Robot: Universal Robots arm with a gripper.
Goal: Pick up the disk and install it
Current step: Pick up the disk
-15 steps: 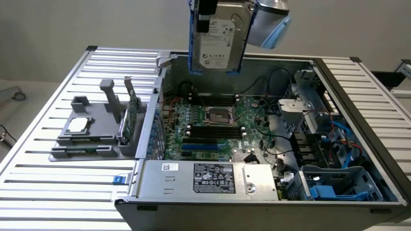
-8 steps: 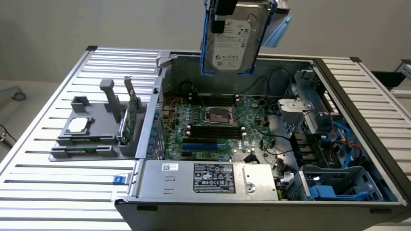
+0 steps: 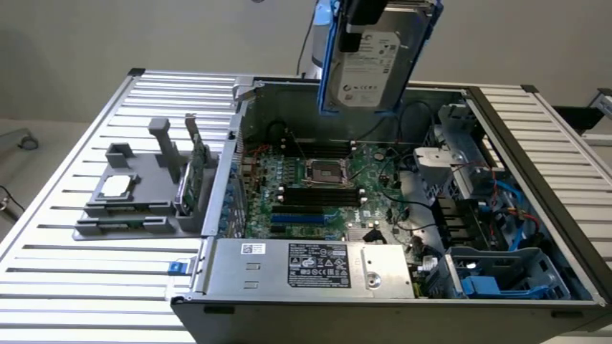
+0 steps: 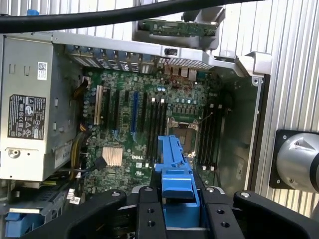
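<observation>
The end effector (image 4: 178, 206) is closed partway on the disk (image 3: 371, 68) — its fingers (image 4: 149, 209) press the blue carrier from both sides. The disk hangs upright, white label showing, lifted clear above the open computer case (image 3: 383, 319) — over the case's motherboard (image 4: 149, 124). The case sits on a slatted desk (image 3: 86, 279).

Hand (image 3: 362, 21) grips disk (image 3: 368, 72) upright above open computer case (image 3: 383, 322).
</observation>
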